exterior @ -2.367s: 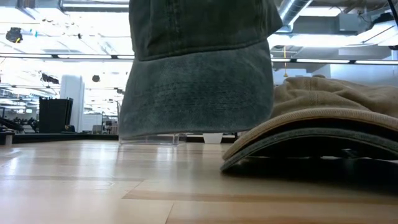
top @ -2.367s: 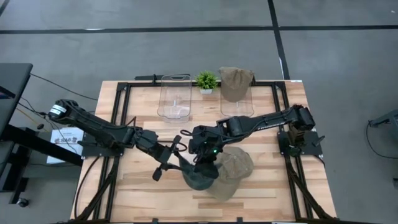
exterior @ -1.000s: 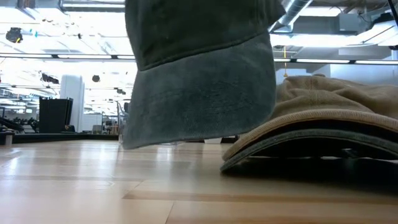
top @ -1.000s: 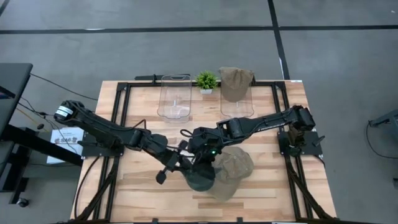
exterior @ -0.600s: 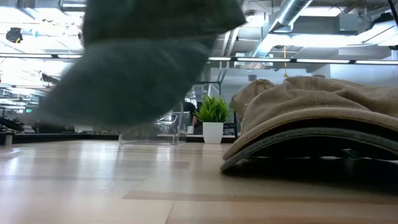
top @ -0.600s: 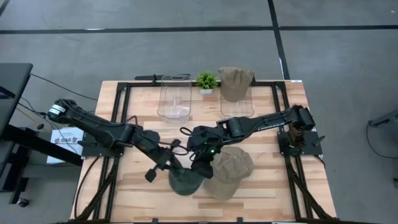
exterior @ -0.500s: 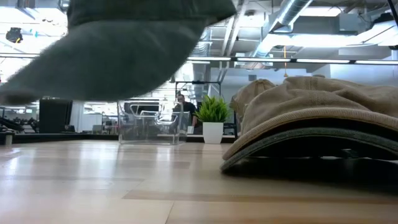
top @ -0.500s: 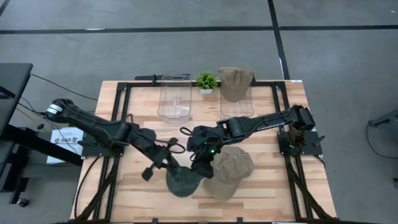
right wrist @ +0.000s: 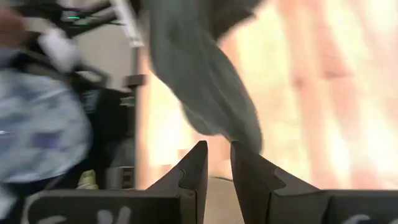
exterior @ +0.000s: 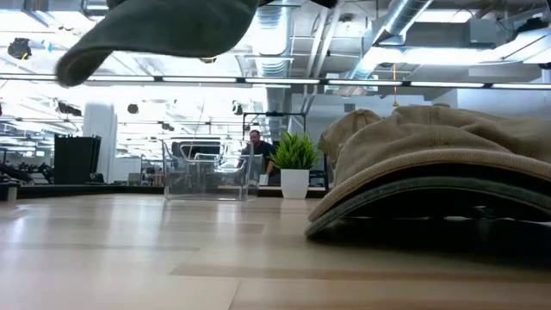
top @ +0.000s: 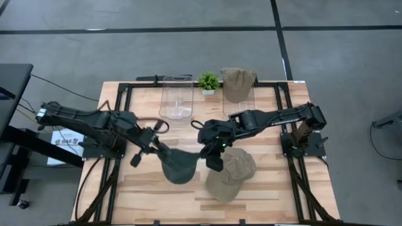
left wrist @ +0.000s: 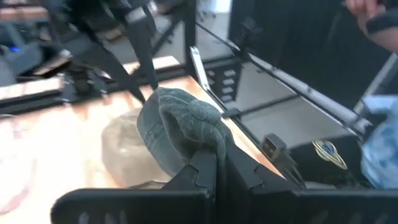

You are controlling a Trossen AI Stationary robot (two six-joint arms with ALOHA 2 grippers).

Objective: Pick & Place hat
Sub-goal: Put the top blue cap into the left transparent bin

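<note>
Grey-green hat (top: pixel 178 166) hangs lifted off the surface (top: pixel 264 194), pinched in the closed left hand (top: pixel 157 144). Right hand (top: pixel 211 154), just beside it, looks slightly parted, empty. Pick done; placing remains.

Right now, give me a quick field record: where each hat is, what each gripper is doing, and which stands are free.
dark green hat: lifted off the table, hanging from the left gripper
left gripper: shut on the dark green hat's edge, left of table centre
right gripper: empty, narrow gap between its fingers, beside the dark green hat
tan hat on table: lying flat, front right of centre
tan hat on stand: sits on the clear stand at the back right
empty clear stand: back centre, nothing on it
potted plant: between the two stands
</note>
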